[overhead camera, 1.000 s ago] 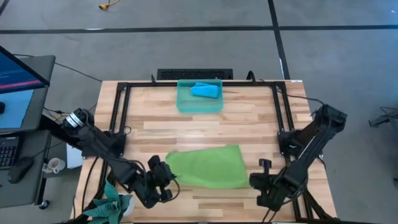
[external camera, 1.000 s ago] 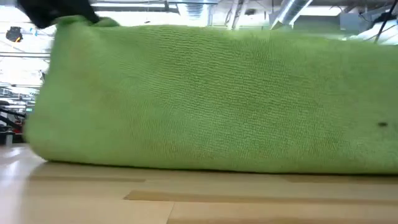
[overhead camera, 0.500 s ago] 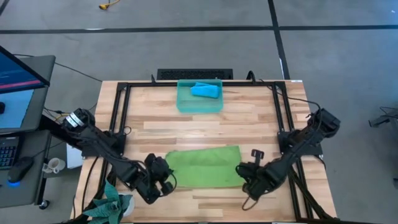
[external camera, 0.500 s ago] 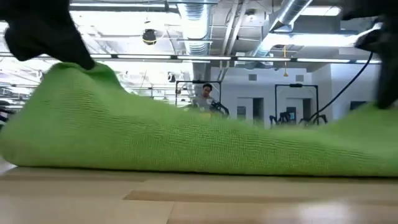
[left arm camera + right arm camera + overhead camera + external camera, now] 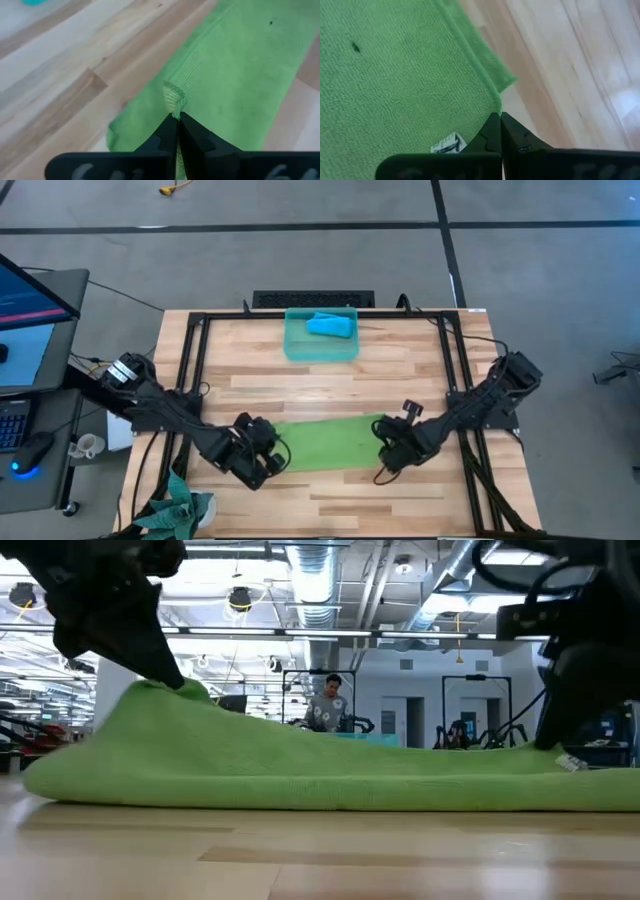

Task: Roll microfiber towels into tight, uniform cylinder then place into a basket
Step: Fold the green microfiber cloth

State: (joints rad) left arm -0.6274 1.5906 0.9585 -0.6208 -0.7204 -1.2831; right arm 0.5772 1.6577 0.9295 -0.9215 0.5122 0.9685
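High: lime green towel (image 5: pixel 325 444) folded flat on near tabletop (image 5: pixel 400 370); left tool (image 5: pixel 272 459) and right tool (image 5: pixel 384 452) at its ends. Blue towel (image 5: pixel 330 325) sits in basket (image 5: pixel 320 348).
Low: left corner raised.
Wrists: both tools pinch towel edge, probably a double layer.

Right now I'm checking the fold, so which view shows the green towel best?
The high view: the whole green towel shows as a folded strip between both hands. The low view shows only its near edge; the wrist views show only part of it.
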